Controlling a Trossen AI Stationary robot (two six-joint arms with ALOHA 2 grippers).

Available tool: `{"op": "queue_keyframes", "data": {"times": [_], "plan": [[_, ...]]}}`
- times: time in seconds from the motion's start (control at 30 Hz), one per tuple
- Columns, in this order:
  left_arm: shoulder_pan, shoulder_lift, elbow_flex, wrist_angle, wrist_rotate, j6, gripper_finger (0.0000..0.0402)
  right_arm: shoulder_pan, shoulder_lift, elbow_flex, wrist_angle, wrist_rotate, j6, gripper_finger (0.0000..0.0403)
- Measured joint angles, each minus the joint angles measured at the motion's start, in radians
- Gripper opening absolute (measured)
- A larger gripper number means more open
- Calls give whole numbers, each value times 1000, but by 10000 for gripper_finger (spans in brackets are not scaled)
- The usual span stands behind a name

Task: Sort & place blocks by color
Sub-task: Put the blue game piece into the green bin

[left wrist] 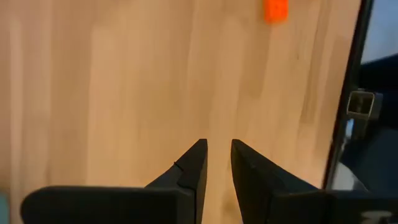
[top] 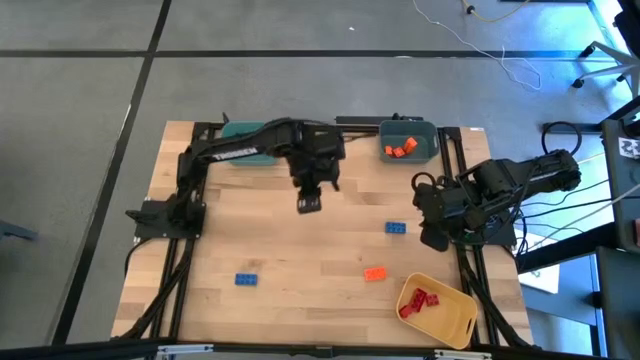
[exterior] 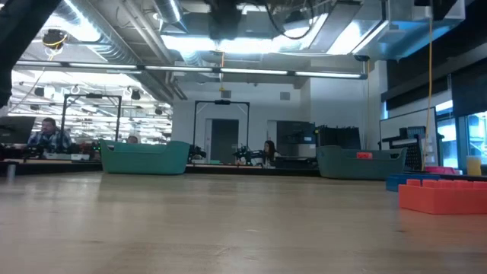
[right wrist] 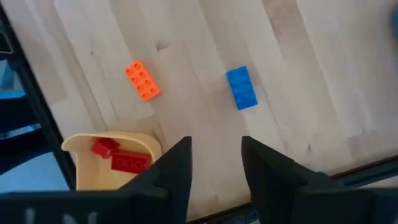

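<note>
- high view gives you the left hand (top: 309, 203) empty over mid tabletop (top: 300, 270), fingers slightly parted
- right hand (right wrist: 214, 163) open, empty at the right edge
- loose blocks: orange block (top: 374, 273), two blue blocks (top: 396, 228) (top: 247, 279)

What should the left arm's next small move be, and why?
Probably carry the left gripper toward the left blue oblong plastic brick on the wooden table. Its fingers grip nothing, and that blue brick still lies outside the bins.
</note>
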Motion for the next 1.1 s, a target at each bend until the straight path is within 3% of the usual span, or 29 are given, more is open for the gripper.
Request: {"op": "queue_keyframes", "data": {"times": [0.2, 0.3, 0.4, 0.7, 1.1], "plan": [[-98, -17, -1, -44, -1, -55, 63, 1, 39, -33, 9, 0, -12, 188], [-130, -22, 1, -66, -5, -55, 63, 1, 69, -63, 37, -22, -154, 200], [-154, -23, 0, -101, -42, -55, 63, -1, 102, -74, 60, -26, -235, 201], [-180, -25, 0, -104, -66, -54, 63, -136, 261, -74, 143, -47, -187, 199], [-180, -132, 1, -105, -76, -69, 63, -185, 481, -74, 140, -104, -398, 198]]}}
